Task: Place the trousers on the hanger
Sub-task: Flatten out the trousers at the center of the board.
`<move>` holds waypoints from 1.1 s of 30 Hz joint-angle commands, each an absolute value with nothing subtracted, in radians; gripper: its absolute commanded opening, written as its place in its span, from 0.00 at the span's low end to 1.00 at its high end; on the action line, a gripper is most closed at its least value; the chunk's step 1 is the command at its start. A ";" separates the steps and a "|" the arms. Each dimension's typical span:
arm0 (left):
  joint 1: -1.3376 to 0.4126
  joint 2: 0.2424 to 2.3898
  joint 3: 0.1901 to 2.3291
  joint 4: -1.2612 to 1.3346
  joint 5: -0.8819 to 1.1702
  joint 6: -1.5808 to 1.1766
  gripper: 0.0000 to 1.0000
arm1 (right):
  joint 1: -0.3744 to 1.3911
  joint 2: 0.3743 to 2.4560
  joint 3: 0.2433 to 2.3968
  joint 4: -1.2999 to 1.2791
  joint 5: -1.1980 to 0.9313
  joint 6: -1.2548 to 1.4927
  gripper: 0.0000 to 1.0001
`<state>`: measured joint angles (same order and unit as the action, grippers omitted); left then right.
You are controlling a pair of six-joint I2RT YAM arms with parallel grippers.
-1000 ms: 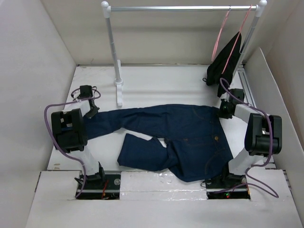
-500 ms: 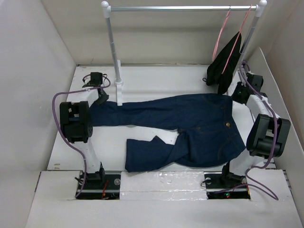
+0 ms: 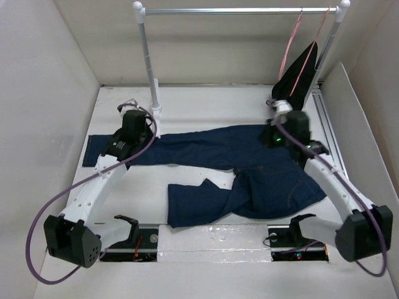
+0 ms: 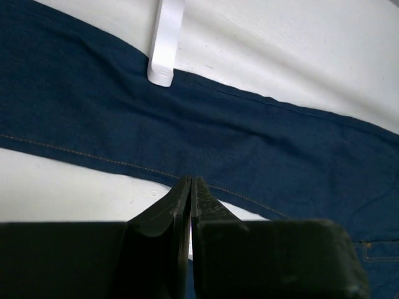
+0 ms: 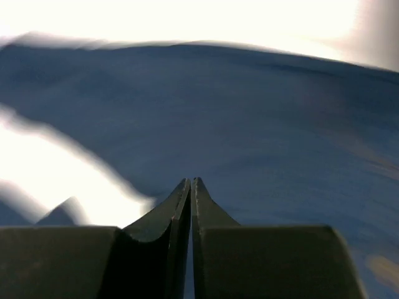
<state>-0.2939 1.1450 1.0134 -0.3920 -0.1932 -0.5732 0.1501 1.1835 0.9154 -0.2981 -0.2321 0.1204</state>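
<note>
Overhead, the dark navy-blue denim jeans [image 3: 237, 149] sprawl on the white table [image 3: 206, 106], apart from the thin pale-pink hanger [image 3: 289, 45] hung above — heavy, limp cloth, likely best taken at the waistband; left wrist view: the left gripper [image 4: 190, 182] closed, empty, over a leg; right wrist view: the right gripper [image 5: 190, 182] likewise.

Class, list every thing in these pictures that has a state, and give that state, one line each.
trousers: lying on the table, off the hanger, one leg stretched left, the other bent.
hanger: bare, hooked on the rail.
other hanger: on the rail, black cloth draped over it.
left hand: shut, over a trouser leg.
right hand: shut, over the trousers.
</note>
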 commanded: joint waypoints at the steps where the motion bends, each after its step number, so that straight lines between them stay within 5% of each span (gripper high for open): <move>1: -0.288 1.103 1.017 -0.463 -0.233 -0.632 0.00 | 0.493 1.163 0.879 -0.316 -0.322 0.043 0.08; 4: -0.288 1.101 1.181 -0.512 -0.262 -0.603 0.00 | 0.868 1.212 0.934 -0.325 -0.238 0.020 0.11; 5: -0.288 1.104 1.310 -0.537 -0.277 -0.582 0.00 | 0.993 1.303 1.021 -0.334 -0.160 0.012 0.35; 6: -0.288 1.104 1.312 -0.537 -0.282 -0.581 0.00 | 0.994 1.304 1.022 -0.334 -0.160 0.012 0.35; 8: -0.269 1.098 1.380 -0.549 -0.285 -0.577 0.02 | 1.112 1.379 1.087 -0.350 -0.137 -0.029 0.65; 9: -0.259 1.091 1.431 -0.548 -0.275 -0.580 0.07 | 1.150 1.455 1.136 -0.341 -0.132 -0.038 0.70; 18: -0.239 1.085 1.525 -0.557 -0.271 -0.568 0.12 | 1.440 1.839 1.433 -0.466 -0.085 -0.202 0.81; 28: -0.239 1.074 1.494 -0.555 -0.279 -0.552 0.12 | 1.440 1.956 1.440 -0.457 0.149 -0.161 0.76; 30: -0.239 1.066 1.473 -0.551 -0.275 -0.555 0.12 | 1.440 1.974 1.439 -0.459 0.213 -0.147 0.64; 33: -0.239 1.060 1.457 -0.554 -0.276 -0.554 0.12 | 1.440 1.968 1.453 -0.466 0.317 -0.106 0.10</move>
<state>-0.2405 1.0813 1.4754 -0.5652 -0.2653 -0.5724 1.4391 1.9743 1.4017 -0.4641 0.1776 -0.1459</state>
